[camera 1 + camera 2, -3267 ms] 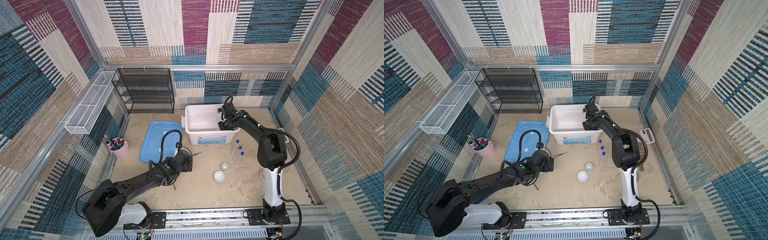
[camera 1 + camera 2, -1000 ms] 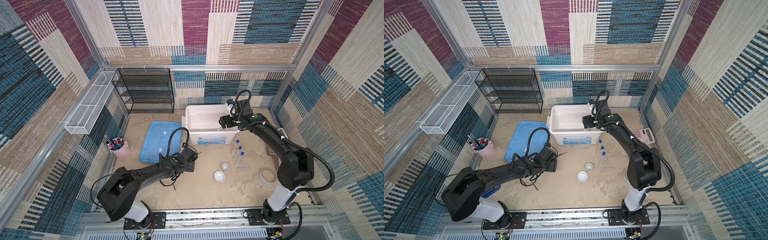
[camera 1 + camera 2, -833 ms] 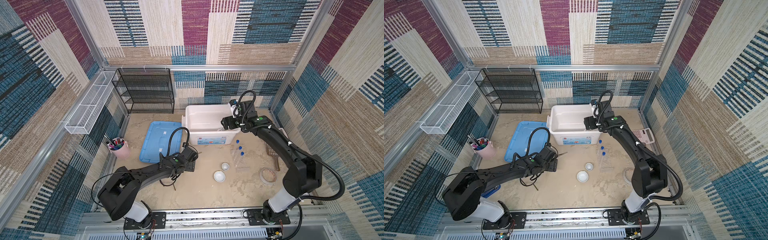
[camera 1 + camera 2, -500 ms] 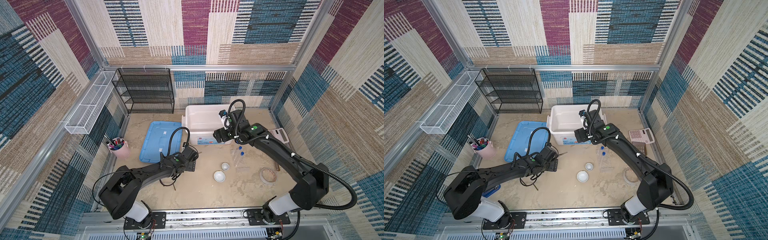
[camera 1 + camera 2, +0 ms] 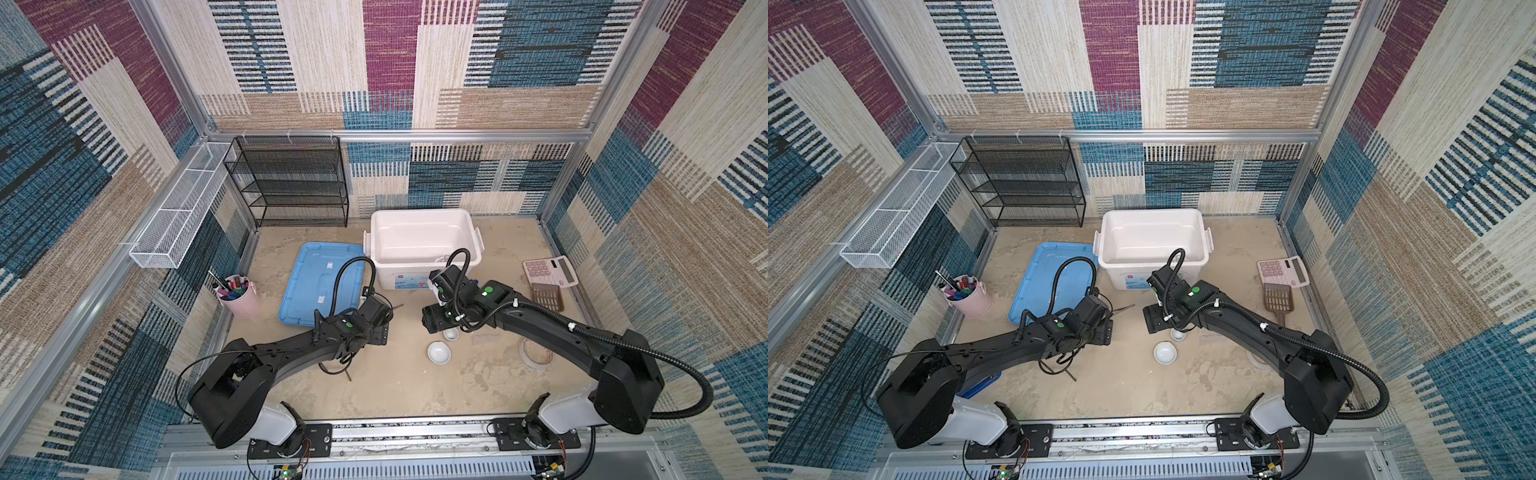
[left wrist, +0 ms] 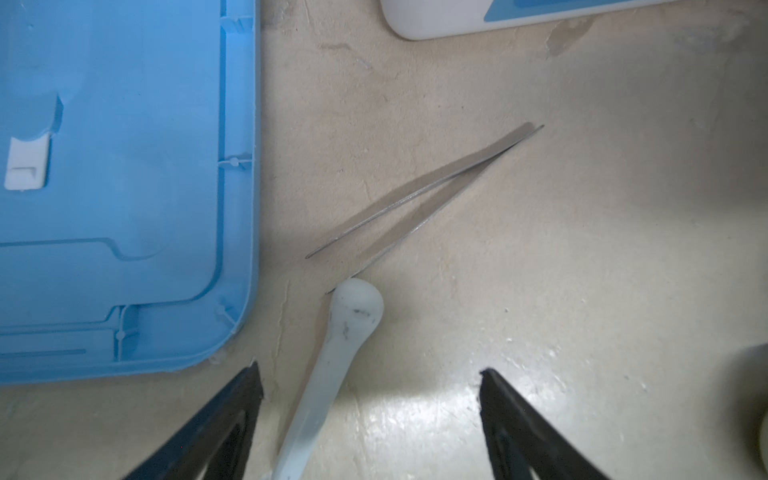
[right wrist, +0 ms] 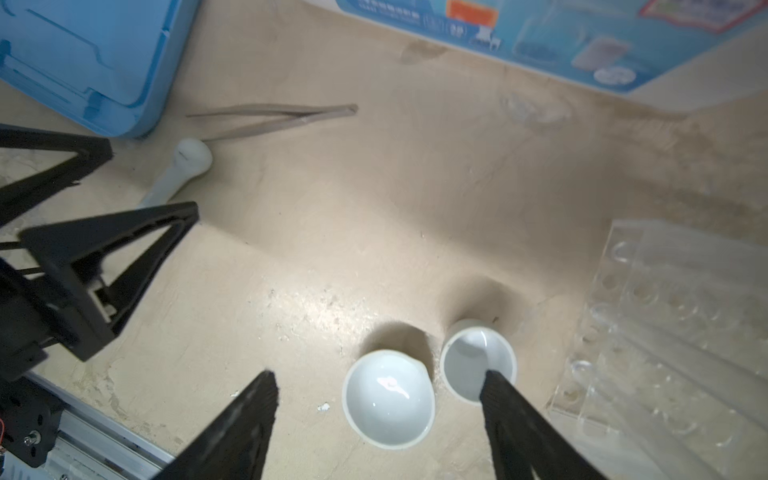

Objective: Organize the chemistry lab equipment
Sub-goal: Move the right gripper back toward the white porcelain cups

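My left gripper (image 6: 370, 370) is open and low over the table. The white pestle (image 6: 353, 316) lies between its fingers, nearer one of them. Thin tweezers (image 6: 424, 195) lie just past the pestle's head. My right gripper (image 7: 379, 375) is open above two small white dishes. The larger dish (image 7: 388, 403) is between its fingers, and the smaller dish (image 7: 469, 353) is at one fingertip. The clear rack (image 7: 665, 332) stands beside them. In both top views the dishes (image 5: 439, 353) (image 5: 1165, 352) sit just in front of the right gripper (image 5: 434, 322). The black ring tripod (image 5: 332, 368) shows under the left arm. Test tubes are hidden.
The open white bin (image 5: 419, 224) stands at the back, with its blue lid (image 5: 320, 286) flat to its left. A pink cup of pens (image 5: 239, 299) is at the left. A calculator (image 5: 548, 270), brown scoop (image 5: 547, 297) and tape ring (image 5: 536, 353) are at the right. A black shelf (image 5: 291, 183) is at the back.
My right arm swung from over the white bin forward and leftward, down to the dishes, and its jaws opened wider. The left gripper barely moved.
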